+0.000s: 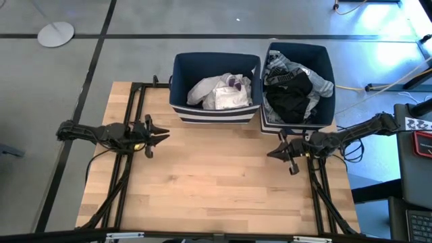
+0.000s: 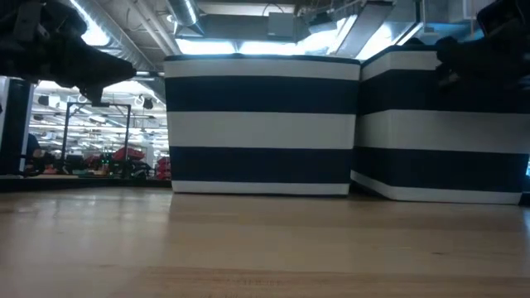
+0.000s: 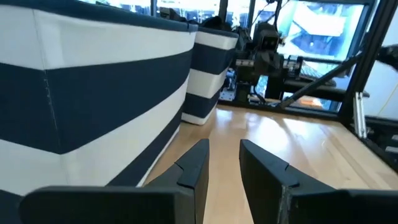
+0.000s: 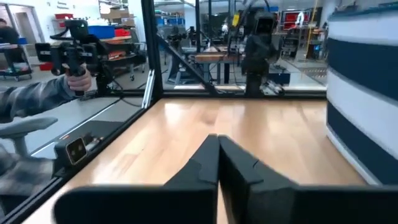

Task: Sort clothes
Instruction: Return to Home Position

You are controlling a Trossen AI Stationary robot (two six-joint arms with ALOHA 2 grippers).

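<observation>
Near opposite table (image 1: 223,182) edges, left end effector (image 1: 164,135) faces right end effector (image 1: 273,153)

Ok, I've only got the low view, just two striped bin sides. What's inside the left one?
Observer: In the high view, the left bin holds white pieces.
Operator: And the right one?
Observer: The right bin holds black and grey items, heaped near its rim.
Operator: Are any jaws holding something?
Observer: No. On the left arm the jaws stand slightly apart, on the right arm they are shut, and both are empty.
</observation>
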